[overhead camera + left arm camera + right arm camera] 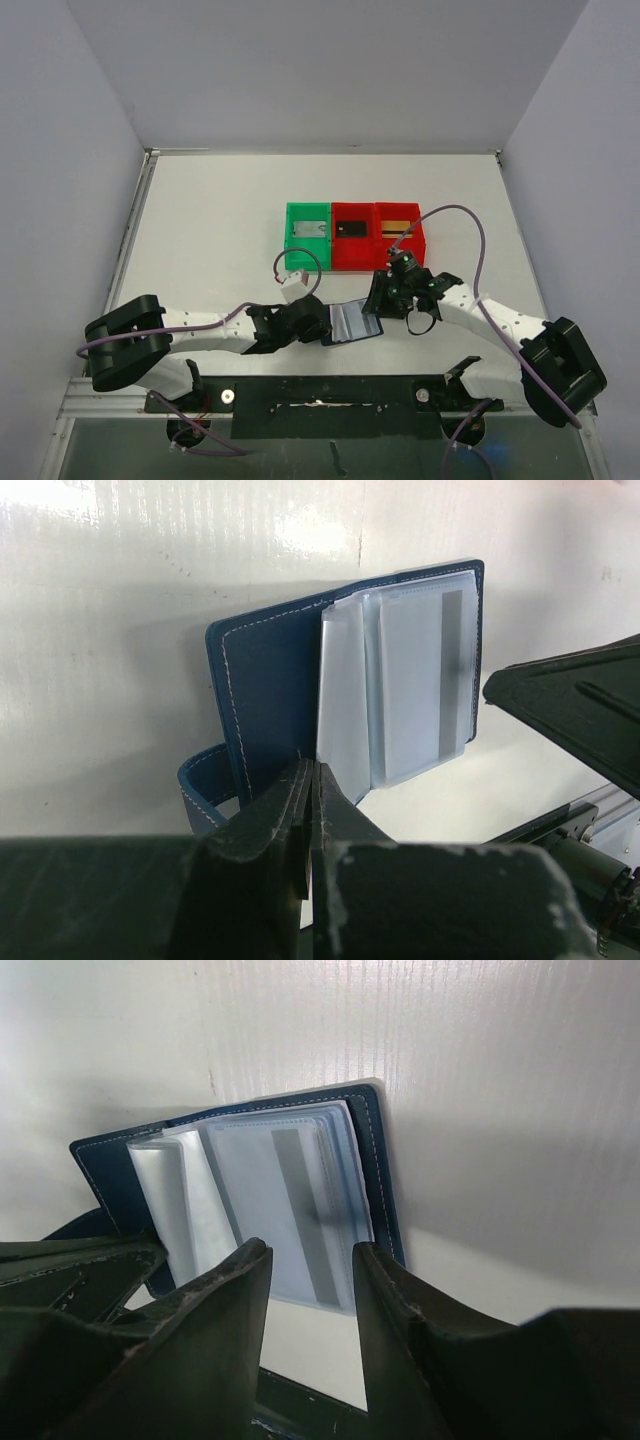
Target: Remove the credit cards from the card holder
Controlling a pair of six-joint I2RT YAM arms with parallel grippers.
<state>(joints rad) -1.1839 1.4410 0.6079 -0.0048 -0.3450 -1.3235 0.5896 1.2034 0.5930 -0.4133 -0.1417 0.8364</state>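
Open card holder (270,680) in left gripper (308,782)

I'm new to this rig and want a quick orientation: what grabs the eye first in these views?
The open navy card holder lies on the white table close to the arms, clear pockets fanned up. The left gripper is shut on its edge and the right gripper is open at the opposite edge. Behind it stands a row of one green tray and two red trays, each holding one of the credit cards.

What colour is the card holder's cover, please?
The card holder is navy blue; best in left wrist.
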